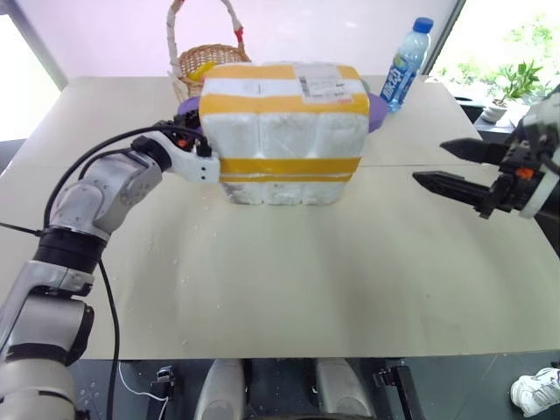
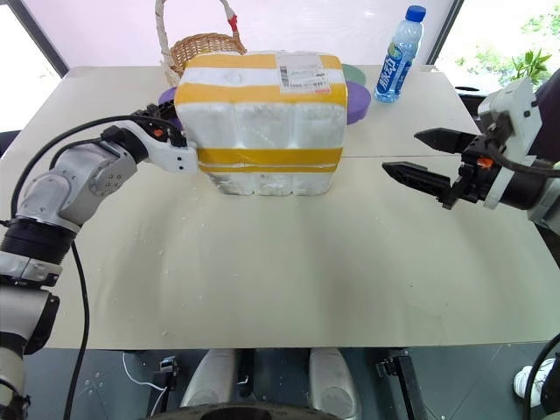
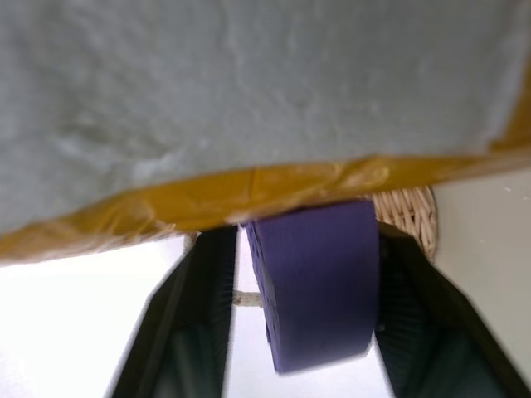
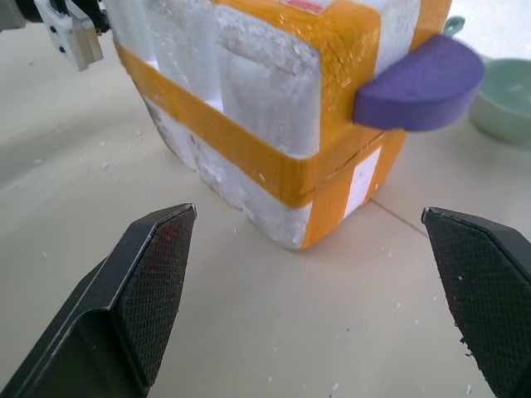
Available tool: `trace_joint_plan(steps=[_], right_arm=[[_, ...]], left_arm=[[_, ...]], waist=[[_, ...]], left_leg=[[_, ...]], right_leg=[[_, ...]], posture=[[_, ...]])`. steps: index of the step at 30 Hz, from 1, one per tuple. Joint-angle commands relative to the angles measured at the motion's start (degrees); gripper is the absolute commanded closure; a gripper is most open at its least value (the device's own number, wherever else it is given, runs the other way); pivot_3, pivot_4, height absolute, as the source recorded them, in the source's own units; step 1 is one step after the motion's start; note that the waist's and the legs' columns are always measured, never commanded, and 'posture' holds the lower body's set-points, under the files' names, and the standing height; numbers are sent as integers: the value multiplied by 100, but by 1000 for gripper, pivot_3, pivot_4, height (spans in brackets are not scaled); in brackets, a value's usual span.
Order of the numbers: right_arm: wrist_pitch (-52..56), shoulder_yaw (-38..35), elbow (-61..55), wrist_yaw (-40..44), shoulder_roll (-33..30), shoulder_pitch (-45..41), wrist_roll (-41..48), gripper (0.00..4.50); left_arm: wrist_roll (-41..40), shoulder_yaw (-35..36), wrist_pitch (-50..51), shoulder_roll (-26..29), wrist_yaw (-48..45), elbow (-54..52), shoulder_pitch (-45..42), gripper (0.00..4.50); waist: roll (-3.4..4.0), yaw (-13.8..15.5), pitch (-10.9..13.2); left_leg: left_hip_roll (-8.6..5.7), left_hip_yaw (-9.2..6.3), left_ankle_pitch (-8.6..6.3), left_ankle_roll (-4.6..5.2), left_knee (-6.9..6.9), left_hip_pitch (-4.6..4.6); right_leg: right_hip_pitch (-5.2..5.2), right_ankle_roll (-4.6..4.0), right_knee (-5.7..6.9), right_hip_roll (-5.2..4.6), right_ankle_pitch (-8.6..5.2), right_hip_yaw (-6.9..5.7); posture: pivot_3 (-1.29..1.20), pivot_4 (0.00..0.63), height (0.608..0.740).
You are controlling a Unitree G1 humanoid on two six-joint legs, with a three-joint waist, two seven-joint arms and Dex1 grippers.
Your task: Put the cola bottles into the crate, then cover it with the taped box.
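- The table (image 1: 289, 289) is big and pale, with little white crumbs on it.
- The taped box (image 1: 284, 131) sits on top of the crate (image 1: 289, 184), toward the far edge of the table, near the middle. Yellow tape goes around both.
- The cola bottles are hidden, so I cannot tell where they are.
- A wicker basket (image 1: 206, 61) stands behind the box, by the far edge.
- A water bottle (image 1: 404, 66) stands near the far right corner.
- The right tool (image 1: 455, 166) is wide open and holds nothing — it hangs well apart from the box.
- The left tool (image 1: 206, 162) is at the box's left side; its fingers (image 3: 195, 332) are apart, with a purple piece between them.
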Motion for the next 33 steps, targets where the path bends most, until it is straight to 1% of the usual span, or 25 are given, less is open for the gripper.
trace_joint_plan(steps=[1,4,6,7,9,10,13,14,15,16,17,18,20,21,23,25,27,33], right_arm=[[-152,-281,-105,35,-190,-40,-33,0],[-183,-302,-81,50,-230,-2,-48,0],[-214,-324,-75,66,-245,52,-64,0],[-232,-343,-76,75,-244,94,-71,0],[-262,-381,-77,89,-221,189,-85,0],[-284,-388,-67,99,-210,224,-97,0],[-381,-295,15,117,-163,228,-174,0],[-411,-254,45,123,-152,209,-194,0],[-455,-178,88,135,-142,151,-214,0],[-495,-118,130,149,-137,107,-234,0],[-532,-48,178,168,-137,45,-252,0],[-575,39,234,204,-148,-40,-276,0],[-633,179,320,278,-175,-195,-297,0],[-655,226,347,310,-186,-248,-306,0],[-685,320,412,425,-193,-389,-277,0],[-762,447,488,616,-231,-487,-323,0],[-864,634,602,760,-272,-606,-456,0],[-973,998,983,1000,-273,-1067,-664,0]], left_arm=[[-85,215,-229,155,334,-477,161,694],[-627,556,-615,429,327,-763,588,694],[-1239,765,-1000,622,93,-877,906,694],[-1971,965,-1188,714,-228,-983,1195,694],[-3542,1226,-1360,1056,-1231,-1248,1913,694],[-4016,1315,-1347,1197,-1610,-1331,2165,694],[-5239,1493,-747,1636,-3028,-1356,2746,694],[-5540,1565,-436,1704,-3349,-1358,2824,694],[-6130,1677,122,1830,-3912,-1391,2905,694],[-6508,1757,548,1890,-4283,-1419,2929,694],[-7114,1932,1396,1946,-4602,-1502,2908,694],[-8188,2227,2606,2081,-5013,-1645,2748,694],[-9822,2738,4603,2381,-5719,-1695,2344,694],[-10247,2902,5178,2483,-5962,-1656,2198,694],[-10391,2969,5755,2648,-6423,-1286,1807,694],[-10104,2803,5949,2716,-6669,-932,1456,694],[-9709,2629,5859,2705,-6793,-714,1186,694],[-9061,2462,5799,2766,-7115,-390,642,694]], waist=[[0,3,0],[0,-2,0],[0,-8,0],[2,-8,-1],[2,-17,-1],[2,-32,-1],[3,-39,-1],[3,-33,-1],[3,-14,-1],[1,-10,-2],[1,-12,-2],[1,-17,-2],[-6,-27,3],[-8,-35,3],[-4,-50,3],[10,-49,-5],[17,-56,-8],[13,-64,-6]], left_leg=[[0,-1,0,0,0,0],[1,-2,0,0,-1,0],[3,-1,0,0,-1,1],[5,-1,0,0,-1,1],[7,2,0,0,-2,5],[11,3,0,0,-4,9],[15,9,0,0,-8,18],[14,9,0,0,-8,22],[13,10,0,0,-8,26],[12,9,0,0,-7,32],[12,10,0,0,-7,32],[11,11,0,0,-6,32],[12,10,0,0,-6,29],[12,6,0,0,-5,24],[12,3,0,1,-5,21],[8,3,0,1,-10,23],[6,4,0,1,-14,31],[10,3,0,1,-12,28]], right_leg=[[0,0,0,0,0,0],[0,0,-1,-1,0,0],[0,0,0,-1,0,0],[0,0,0,-2,0,0],[1,-1,1,-5,0,0],[2,-1,1,-7,0,0],[5,-3,1,-5,-1,0],[8,-4,2,-4,0,0],[12,-5,1,-2,-1,0],[20,-5,0,-2,-1,-1],[22,-6,-2,-2,-1,-1],[22,-5,-2,-2,-2,0],[20,-4,-3,-1,-2,-1],[16,-4,-2,4,-2,-2],[14,-2,-4,5,-4,-5],[14,0,-6,6,-5,-4],[16,-1,-5,7,-7,-3],[13,-8,0,15,-10,-1]], posture=[[0,150,740],[0,150,740],[0,150,740],[0,150,740],[0,150,740],[0,150,740],[0,150,740],[0,150,740],[0,150,740],[0,150,740],[0,150,740],[0,150,740],[0,150,740],[0,150,740],[0,150,740],[0,150,740],[0,150,740],[0,150,740]])
